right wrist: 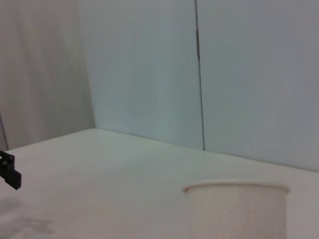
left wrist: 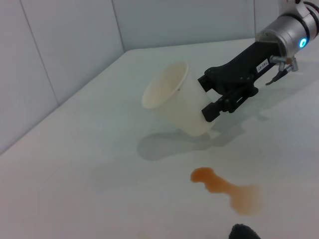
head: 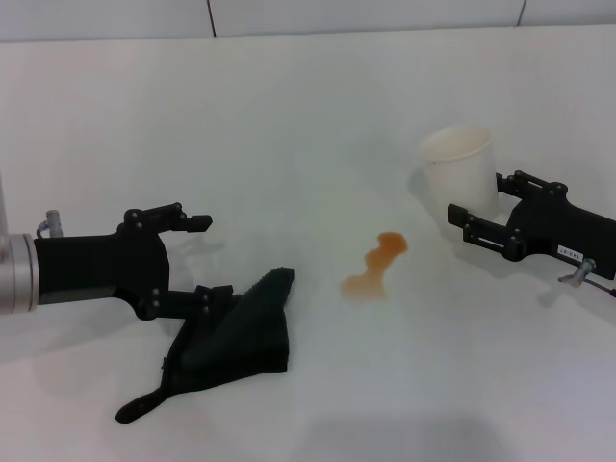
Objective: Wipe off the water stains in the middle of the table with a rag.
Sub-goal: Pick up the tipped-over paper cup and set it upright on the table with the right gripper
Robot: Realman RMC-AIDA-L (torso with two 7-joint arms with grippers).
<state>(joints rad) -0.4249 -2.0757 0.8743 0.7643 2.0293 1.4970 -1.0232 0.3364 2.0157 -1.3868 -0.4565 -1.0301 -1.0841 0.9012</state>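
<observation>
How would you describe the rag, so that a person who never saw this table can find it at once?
Look at the white table, on the robot's left side near the front edge. There, beside the left hand, the rag lies crumpled, left of the orange-brown puddle. It is the only soft dark cloth, with a narrow tail, unlike the rigid black hands.

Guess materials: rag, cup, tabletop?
Rag: soft dark cloth, likely woven or microfibre; it slumps in folds with a limp tail. Cup: looks like white paper, matte with a thin rolled rim. Table: smooth white matte surface, maybe laminate; the orange-brown spill pools on top instead of soaking in.
</observation>
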